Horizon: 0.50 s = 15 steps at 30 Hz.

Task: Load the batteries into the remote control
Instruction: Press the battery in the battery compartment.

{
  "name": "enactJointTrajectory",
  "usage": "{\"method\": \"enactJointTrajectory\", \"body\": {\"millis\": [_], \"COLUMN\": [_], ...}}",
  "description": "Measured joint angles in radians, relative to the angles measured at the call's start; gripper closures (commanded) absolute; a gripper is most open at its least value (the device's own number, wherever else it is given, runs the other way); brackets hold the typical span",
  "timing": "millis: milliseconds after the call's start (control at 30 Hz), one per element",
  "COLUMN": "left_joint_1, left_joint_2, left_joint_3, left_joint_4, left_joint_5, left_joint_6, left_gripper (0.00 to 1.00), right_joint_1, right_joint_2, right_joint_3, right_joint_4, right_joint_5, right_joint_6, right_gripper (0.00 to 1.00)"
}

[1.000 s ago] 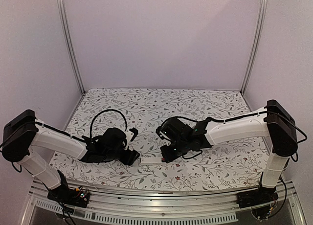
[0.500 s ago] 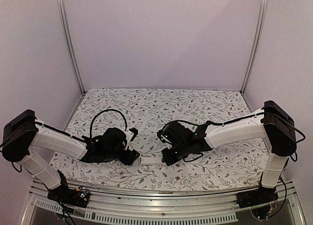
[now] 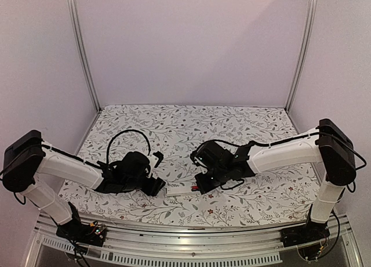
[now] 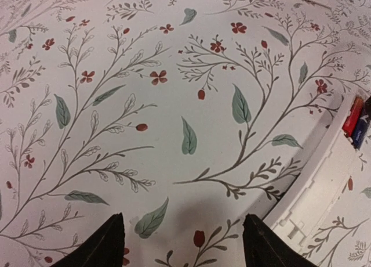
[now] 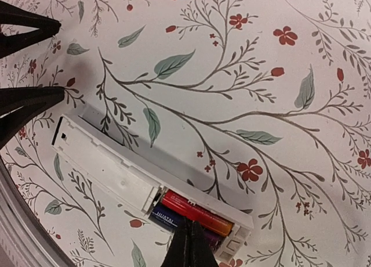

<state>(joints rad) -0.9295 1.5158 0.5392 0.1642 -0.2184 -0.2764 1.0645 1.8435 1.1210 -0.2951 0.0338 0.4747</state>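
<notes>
The remote control lies back-up on the floral cloth, its battery bay open at one end. Both batteries sit side by side in that bay: a red-orange one and a dark one labelled in white. My right gripper is shut, its tips over the dark battery; whether they touch is unclear. My left gripper stands open and empty just off the remote's other end, with the cloth between its fingers. From above, the remote lies between the left gripper and the right gripper.
The left gripper's dark fingertips show at the upper left of the right wrist view, close to the remote's end. The metal front rail of the table runs just in front of the arms. Frame posts stand at the back corners.
My right arm has drawn slightly to the right, showing a red speck at the remote's bay end from above. The left arm and the remote have stayed put.
</notes>
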Motion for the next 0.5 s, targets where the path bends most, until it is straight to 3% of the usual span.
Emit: {"method": "enactJointTrajectory", "body": {"millis": [233, 500], "left_joint_1": [0.000, 0.000], "left_joint_2": [0.000, -0.002], "left_joint_3": [0.000, 0.000], "left_joint_4": [0.000, -0.002], "left_joint_5": [0.000, -0.003], "left_joint_6": [0.003, 0.003], "left_gripper": [0.30, 0.30], "right_joint_1": [0.000, -0.001], "right_joint_2": [-0.082, 0.002], "right_joint_3": [0.002, 0.002], "right_joint_4": [-0.043, -0.035], "right_joint_5": [0.040, 0.038], "right_joint_6": [-0.005, -0.011], "right_gripper": [1.00, 1.00]}}
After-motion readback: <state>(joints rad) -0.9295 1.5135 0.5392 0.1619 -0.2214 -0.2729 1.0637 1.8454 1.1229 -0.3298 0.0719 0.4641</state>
